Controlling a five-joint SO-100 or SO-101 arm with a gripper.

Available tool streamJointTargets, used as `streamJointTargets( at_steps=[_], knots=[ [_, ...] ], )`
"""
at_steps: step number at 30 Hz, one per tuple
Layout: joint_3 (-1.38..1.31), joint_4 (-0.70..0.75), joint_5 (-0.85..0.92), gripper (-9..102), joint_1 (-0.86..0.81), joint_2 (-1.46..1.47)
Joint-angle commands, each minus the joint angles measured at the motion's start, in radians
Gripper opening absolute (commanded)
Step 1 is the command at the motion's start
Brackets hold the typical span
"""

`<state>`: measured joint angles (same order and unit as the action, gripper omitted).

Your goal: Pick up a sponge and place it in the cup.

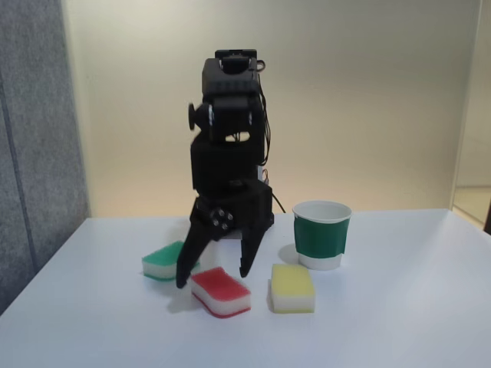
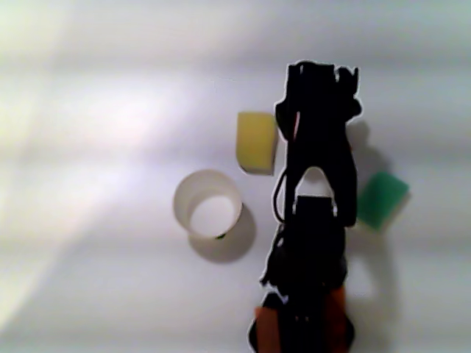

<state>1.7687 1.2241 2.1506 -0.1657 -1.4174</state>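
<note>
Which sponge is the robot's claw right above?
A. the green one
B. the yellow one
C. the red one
C. In the fixed view the open gripper hangs just behind and above the red sponge, with the green sponge off to its left and the yellow sponge to its right, near the cup.

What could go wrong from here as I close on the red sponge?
1. The gripper is open with its fingertips just behind the red sponge, not clearly astride it; closing now may clip an edge and push it away.
2. The green sponge lies right by the left finger in the fixed view and could get nudged or caught.
3. The yellow sponge sits between the red one and the cup, so a low carry might hit it.
</note>
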Motion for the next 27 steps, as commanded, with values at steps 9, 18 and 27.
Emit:
streamJointTargets(
  at_steps=[9, 18, 27],
  knots=[
    [0.080, -0.066, 0.054, 33, -0.023, -0.018],
    [0.107, -0.133, 0.124, 27, -0.041, -0.003],
    [0.156, -0.176, 0.163, 18, -0.067, -0.015]
  ],
)
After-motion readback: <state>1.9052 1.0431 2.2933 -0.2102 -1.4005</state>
